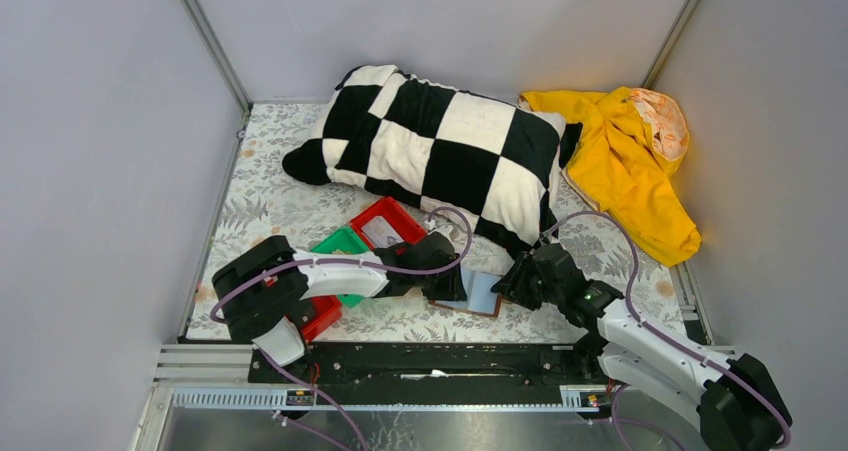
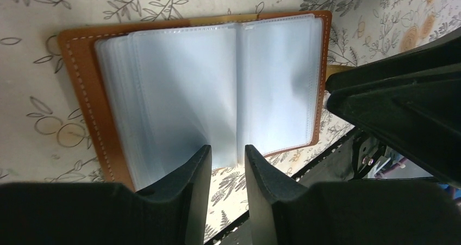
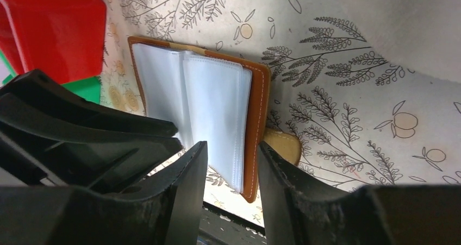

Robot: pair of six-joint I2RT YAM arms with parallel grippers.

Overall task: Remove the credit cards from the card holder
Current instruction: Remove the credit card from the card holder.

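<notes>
I count one card holder (image 2: 217,76), lying open and flat on the floral table (image 1: 262,211) between my two grippers. The left gripper (image 2: 224,161) and right gripper (image 3: 232,161) each hang over one end, fingers parted, grasping nothing. Two red bins (image 1: 368,214) and one green bin (image 1: 338,241) sit nearby

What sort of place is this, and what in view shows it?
Probably a robot lab test booth: plain grey walls box in a small table, a left arm and right arm are bolted to a black rail at its near edge, and a checkered pillow and yellow garment lie like props.
</notes>
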